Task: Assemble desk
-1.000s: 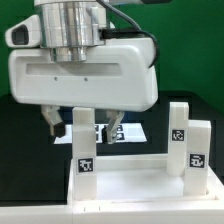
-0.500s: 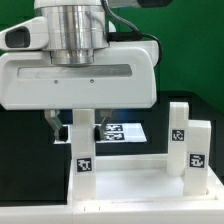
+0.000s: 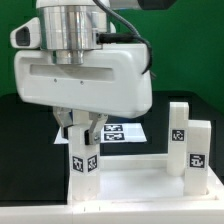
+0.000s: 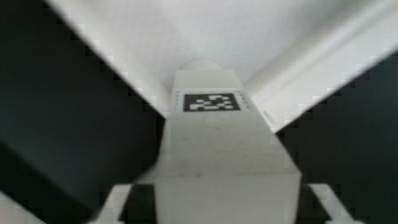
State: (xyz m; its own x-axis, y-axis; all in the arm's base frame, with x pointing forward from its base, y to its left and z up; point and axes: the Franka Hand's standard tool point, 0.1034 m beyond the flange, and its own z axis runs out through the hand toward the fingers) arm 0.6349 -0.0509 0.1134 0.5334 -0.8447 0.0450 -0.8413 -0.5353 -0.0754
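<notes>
The desk's white tabletop panel (image 3: 140,190) lies at the front of the exterior view. Three white tagged legs stand up from it. One leg (image 3: 82,160) is at the exterior view's left, and two legs (image 3: 178,128) (image 3: 197,148) are at its right. My gripper (image 3: 81,128) hangs over the left leg with a finger on each side of its top. In the wrist view the leg (image 4: 217,150) fills the middle. My gripper (image 4: 222,208) straddles it, closed on the leg. The tabletop (image 4: 231,30) shows beyond.
The marker board (image 3: 118,132) lies flat on the black table behind the tabletop. The gripper's wide white body (image 3: 85,75) hides the scene's upper middle. A green wall stands behind.
The gripper has turned about its vertical axis. Its fingers have drawn in from wide apart to close on the left leg.
</notes>
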